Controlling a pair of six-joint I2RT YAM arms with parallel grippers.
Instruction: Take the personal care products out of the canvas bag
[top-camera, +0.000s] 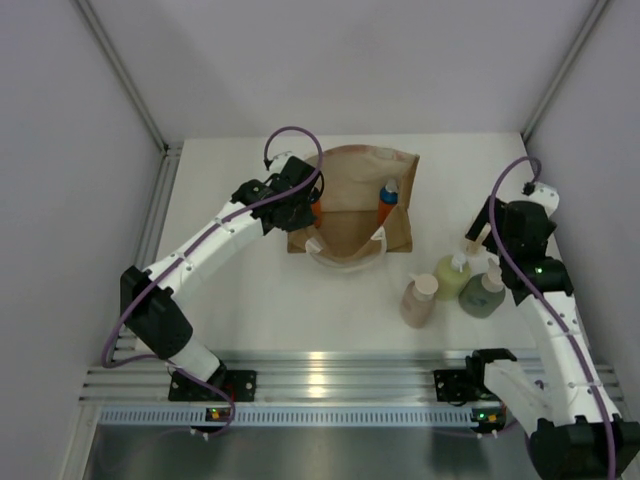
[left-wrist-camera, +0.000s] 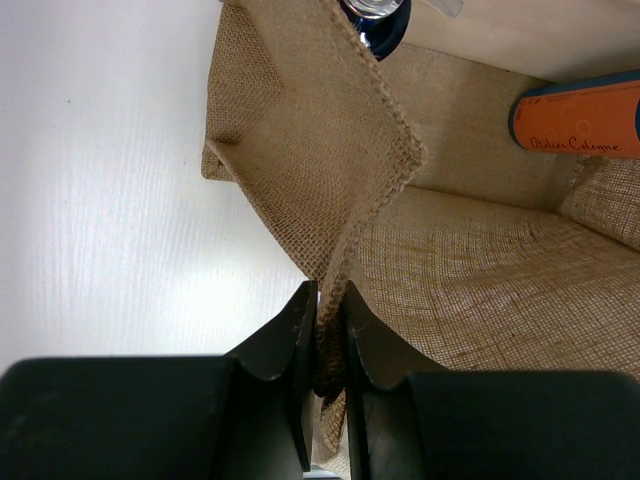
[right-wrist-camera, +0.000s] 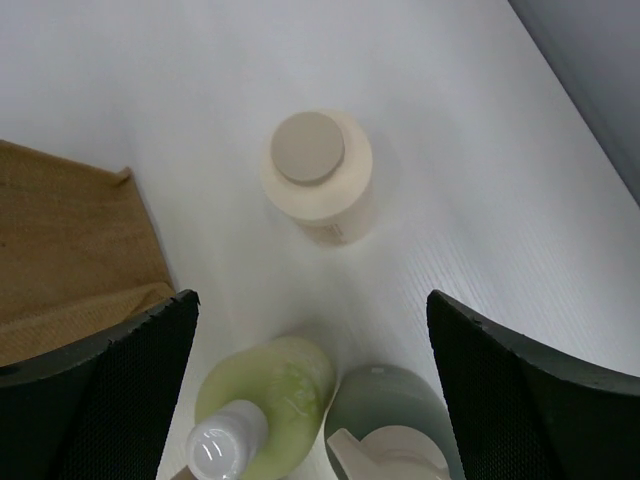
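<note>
- Two orange bottles (top-camera: 386, 205) are sitting inside the canvas bag (top-camera: 355, 170), at its 3 and 9 o'clock.
- I'm pinching its wall with the left gripper (left-wrist-camera: 328, 310).
- The right gripper (right-wrist-camera: 312, 300) is hanging wide open over the cream bottle (right-wrist-camera: 320, 180); I'm judging it reaches in next.

Left arm (top-camera: 215, 235) reaches forward, jaws clamped on canvas bag (top-camera: 360, 168); right arm (top-camera: 548, 305) bent, jaws wide apart.

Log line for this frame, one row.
left fingers: shut on bag rim | right fingers: open near cream bottle | in bag: two orange bottles | on table: four bottles
</note>
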